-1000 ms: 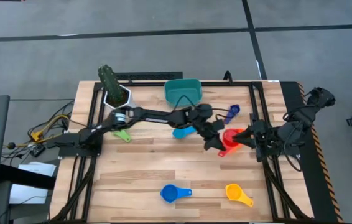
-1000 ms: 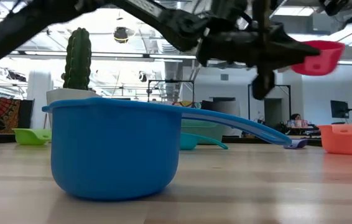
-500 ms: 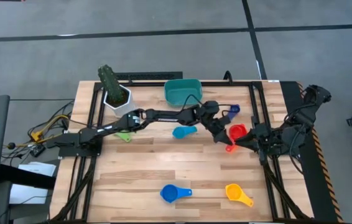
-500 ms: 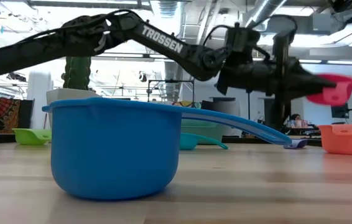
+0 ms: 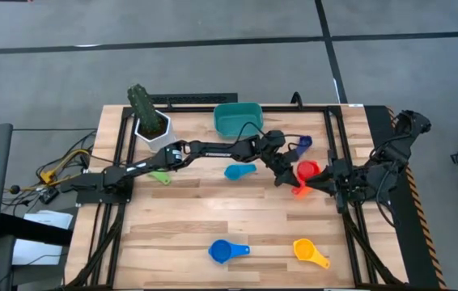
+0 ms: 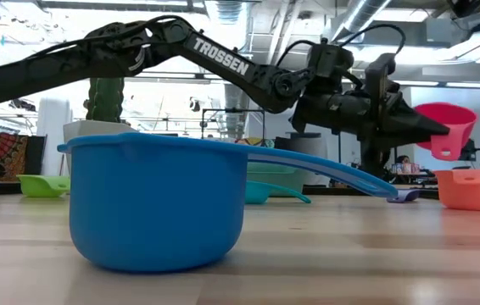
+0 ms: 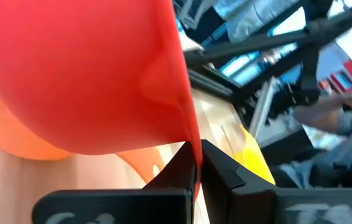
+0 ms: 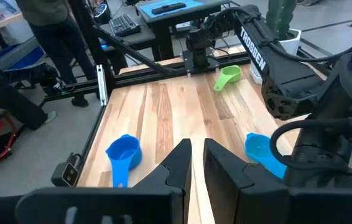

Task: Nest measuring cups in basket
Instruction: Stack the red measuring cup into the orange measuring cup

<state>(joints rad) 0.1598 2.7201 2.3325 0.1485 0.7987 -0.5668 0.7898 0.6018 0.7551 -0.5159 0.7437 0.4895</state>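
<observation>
Left gripper (image 5: 287, 177) has the red cup (image 5: 307, 170) pinched by its handle, lifted clear of the worktop (image 5: 213, 210). Next call: pass it to the right gripper. Right gripper (image 8: 197, 163) waits beside the red cup, fingers nearly together, empty.

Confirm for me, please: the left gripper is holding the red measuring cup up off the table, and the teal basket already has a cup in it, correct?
Only partly. The left gripper does hold the red measuring cup clear of the table, as the low view shows. But the basket is empty: the high view shows only its bare teal floor.
</observation>
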